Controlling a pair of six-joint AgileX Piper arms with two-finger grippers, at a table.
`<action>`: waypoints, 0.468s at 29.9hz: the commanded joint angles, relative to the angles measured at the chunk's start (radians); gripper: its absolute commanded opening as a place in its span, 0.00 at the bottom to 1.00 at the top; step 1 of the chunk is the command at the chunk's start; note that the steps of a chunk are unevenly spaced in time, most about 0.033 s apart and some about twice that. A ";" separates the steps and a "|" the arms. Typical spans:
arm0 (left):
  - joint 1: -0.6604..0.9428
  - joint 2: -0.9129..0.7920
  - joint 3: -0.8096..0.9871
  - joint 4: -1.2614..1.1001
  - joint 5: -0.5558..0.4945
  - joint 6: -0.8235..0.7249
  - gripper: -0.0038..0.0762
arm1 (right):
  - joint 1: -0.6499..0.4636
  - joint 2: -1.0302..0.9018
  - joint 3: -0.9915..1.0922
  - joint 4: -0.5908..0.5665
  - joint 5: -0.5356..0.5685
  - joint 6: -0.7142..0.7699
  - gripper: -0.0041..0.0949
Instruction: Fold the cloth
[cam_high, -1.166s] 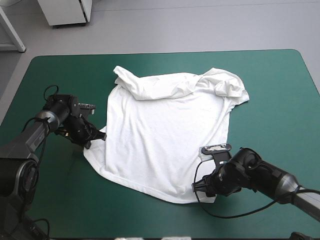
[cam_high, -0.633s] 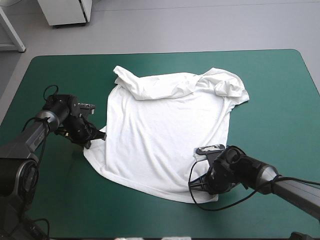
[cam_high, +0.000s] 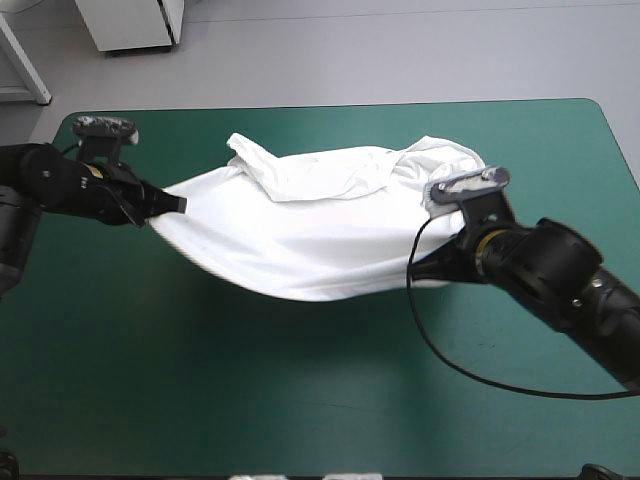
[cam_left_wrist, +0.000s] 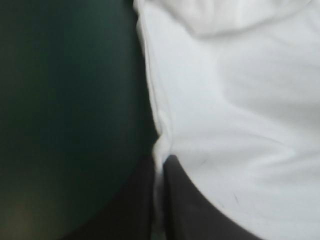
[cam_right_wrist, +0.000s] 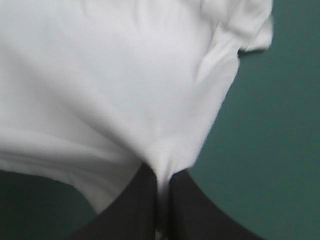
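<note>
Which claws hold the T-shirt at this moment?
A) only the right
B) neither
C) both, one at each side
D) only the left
C: the left claw and the right claw are each shut on an edge of the T-shirt. The cloth spans between them, and each wrist view shows white cloth pinched in its own claw.

One T-shirt (cam_high: 320, 235) and one tabletop (cam_high: 300, 400) are counted. One left claw (cam_high: 180, 205) and one right claw (cam_high: 418, 268) are counted, each with two fingers (cam_left_wrist: 200, 210).
</note>
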 joint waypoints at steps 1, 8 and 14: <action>0.003 -0.063 -0.186 -0.144 -0.024 0.007 0.04 | -0.001 -0.027 -0.246 -0.146 0.010 -0.104 0.02; 0.003 -0.053 -0.580 -0.224 -0.086 0.011 0.04 | -0.001 0.024 -0.689 -0.226 -0.013 -0.263 0.02; 0.003 -0.041 -0.816 -0.236 -0.212 0.010 0.04 | -0.001 0.114 -1.037 -0.159 -0.059 -0.476 0.03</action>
